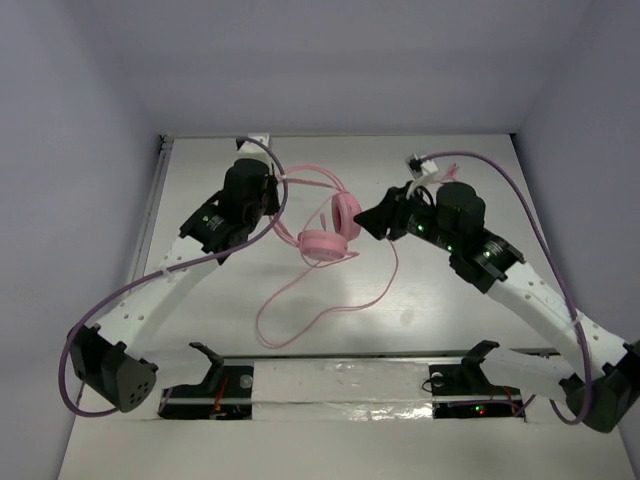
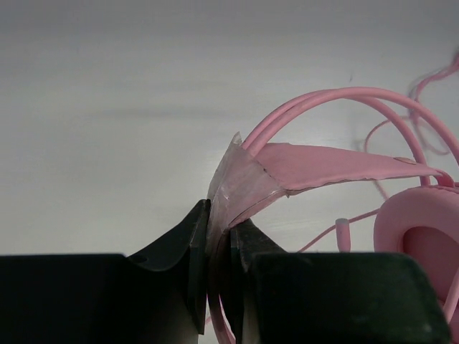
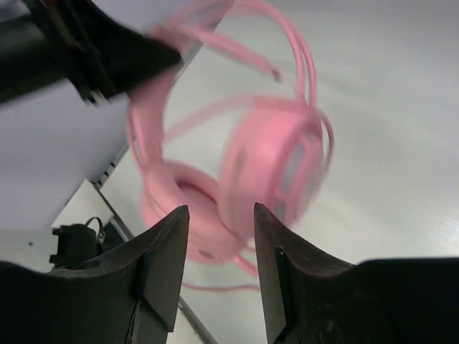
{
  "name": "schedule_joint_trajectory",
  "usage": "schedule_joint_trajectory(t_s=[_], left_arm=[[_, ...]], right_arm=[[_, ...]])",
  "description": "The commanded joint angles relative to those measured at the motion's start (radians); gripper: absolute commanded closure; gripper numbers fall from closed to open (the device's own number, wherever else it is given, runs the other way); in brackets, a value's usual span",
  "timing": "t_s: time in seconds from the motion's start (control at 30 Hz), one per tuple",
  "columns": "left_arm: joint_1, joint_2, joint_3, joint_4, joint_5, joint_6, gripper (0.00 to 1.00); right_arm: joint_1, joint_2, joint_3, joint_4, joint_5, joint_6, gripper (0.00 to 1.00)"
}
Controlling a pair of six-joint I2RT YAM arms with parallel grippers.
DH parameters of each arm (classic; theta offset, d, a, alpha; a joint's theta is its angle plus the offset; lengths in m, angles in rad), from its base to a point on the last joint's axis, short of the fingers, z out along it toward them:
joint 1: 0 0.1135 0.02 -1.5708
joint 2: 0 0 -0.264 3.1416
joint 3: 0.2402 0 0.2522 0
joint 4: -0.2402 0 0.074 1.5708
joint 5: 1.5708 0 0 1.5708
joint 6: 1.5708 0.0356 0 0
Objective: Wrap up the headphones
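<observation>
Headphones: the headphones point(image 1: 328, 228) hang over the middle of the table point(image 1: 450, 320), toward its far side, between the two arms. The headband point(image 2: 323, 97) points at the left arm and the two cups point(image 3: 269, 165) face the right arm.
Left pincer: the left pincer point(image 2: 219, 229) is clamped narrow on the band's flat pink strap point(image 2: 323, 165), at an end wrapped in clear film.
Right pincer: the right pincer point(image 3: 221, 215) stands wide and holds nothing. The nearer cup shows in the gap beyond its fingers. The wrist view is blurred, so I cannot tell if it touches.
Cable: the thin pink cable point(image 1: 262, 322) trails from the cups in loose loops on the table, toward the near edge.
In the way: the left arm's purple cable point(image 1: 283, 195) arcs just beside the headband. The right arm's purple cable point(image 1: 545, 240) swings wide of the cups.
Nearby: a bundle of the pink cable lies at the far right.
</observation>
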Motion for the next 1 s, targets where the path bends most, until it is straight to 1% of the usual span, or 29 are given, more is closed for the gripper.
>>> schedule_joint_trajectory(t_s=[0.0,0.03,0.07,0.13,0.2,0.27,0.3,0.33,0.37,0.4,0.43,0.47,0.5,0.57,0.6,0.67,0.7,0.77,0.8,0.83,0.97], left_arm=[[-0.001,-0.013,0.216,0.070,0.029,-0.075,1.00],[0.010,-0.007,0.261,0.064,0.064,-0.081,1.00],[0.019,0.000,0.284,0.053,0.082,-0.085,1.00],[0.032,0.024,0.336,0.018,0.115,-0.091,1.00],[0.044,0.029,0.373,-0.010,0.153,-0.098,1.00],[0.087,0.036,0.389,-0.022,0.211,-0.108,1.00],[0.099,0.036,0.393,-0.021,0.236,-0.116,1.00],[0.111,0.035,0.393,-0.016,0.260,-0.133,1.00],[0.122,0.033,0.393,-0.007,0.301,-0.142,1.00],[0.136,0.033,0.399,-0.002,0.319,-0.151,1.00],[0.136,0.035,0.409,-0.001,0.343,-0.162,1.00],[0.136,0.036,0.418,0.001,0.362,-0.168,1.00],[0.136,0.040,0.435,0.002,0.374,-0.174,1.00],[0.136,0.055,0.456,0.007,0.409,-0.196,1.00],[0.136,0.061,0.474,0.007,0.421,-0.202,1.00],[0.145,0.078,0.491,0.011,0.449,-0.220,1.00],[0.145,0.081,0.507,0.012,0.457,-0.225,1.00],[0.145,0.087,0.518,0.019,0.477,-0.236,1.00],[0.154,0.087,0.528,0.021,0.484,-0.246,1.00],[0.154,0.090,0.536,0.021,0.492,-0.249,1.00],[0.154,0.105,0.573,0.009,0.523,-0.259,1.00]], right_arm=[[-0.003,-0.114,-0.081,0.072,0.071,0.000,0.52],[-0.003,-0.146,-0.128,0.083,0.112,0.021,0.50],[-0.003,-0.147,-0.152,0.083,0.112,0.030,0.48],[-0.003,-0.185,-0.187,0.094,0.157,0.044,0.49],[-0.003,-0.216,-0.231,0.118,0.169,0.064,0.62],[-0.003,-0.246,-0.262,0.143,0.163,0.086,0.84],[-0.003,-0.252,-0.302,0.207,0.122,0.089,0.87],[-0.003,-0.257,-0.323,0.235,0.103,0.098,0.87],[-0.003,-0.254,-0.342,0.262,0.093,0.118,0.84],[-0.003,-0.248,-0.378,0.334,0.047,0.126,0.77],[-0.003,-0.236,-0.395,0.376,0.025,0.133,0.62],[-0.003,-0.192,-0.406,0.411,0.014,0.152,0.42],[-0.003,-0.167,-0.414,0.484,-0.013,0.158,0.35],[-0.003,-0.109,-0.414,0.555,-0.033,0.184,0.22],[-0.003,-0.043,-0.405,0.607,-0.035,0.182,0.21],[0.007,0.023,-0.379,0.643,-0.004,0.181,0.21],[0.007,0.081,-0.373,0.682,0.014,0.175,0.20],[0.007,0.123,-0.359,0.710,0.066,0.159,0.20],[0.007,0.137,-0.360,0.739,0.139,0.158,0.20],[0.007,0.160,-0.360,0.750,0.172,0.155,0.20],[0.007,0.232,-0.333,0.790,0.215,0.143,0.22]])
